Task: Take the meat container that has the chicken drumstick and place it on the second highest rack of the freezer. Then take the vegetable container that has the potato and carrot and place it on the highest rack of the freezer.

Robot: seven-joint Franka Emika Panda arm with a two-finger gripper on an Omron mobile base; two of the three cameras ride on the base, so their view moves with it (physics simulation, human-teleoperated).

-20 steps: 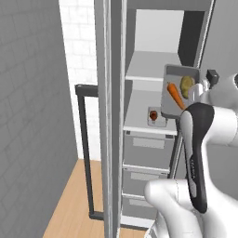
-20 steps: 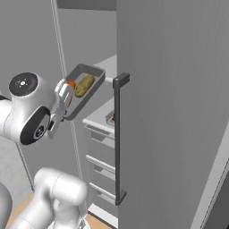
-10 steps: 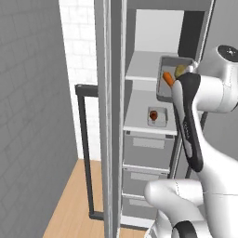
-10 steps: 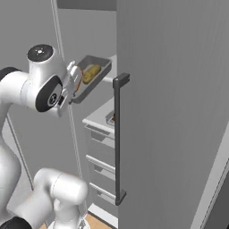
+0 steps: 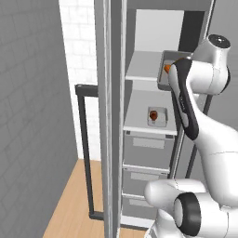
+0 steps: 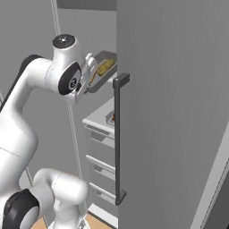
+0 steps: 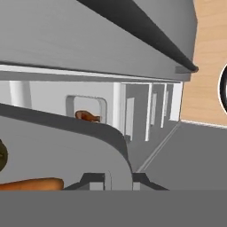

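Progress stands past halfway: the small grey meat tray with the brown chicken drumstick [image 5: 157,115] sits on the second highest rack [image 5: 139,122] of the tall grey freezer cabinet [image 5: 153,153], so the first placement looks complete. The dark two-finger gripper [image 7: 119,181] is pinched on the rim of the grey vegetable tray [image 6: 103,70] holding the orange carrot [image 7: 30,184] and yellowish potato [image 6: 105,67], carried level with the highest rack [image 5: 142,69], overhanging its front edge. Remaining, by judgement: setting the tray down and letting go
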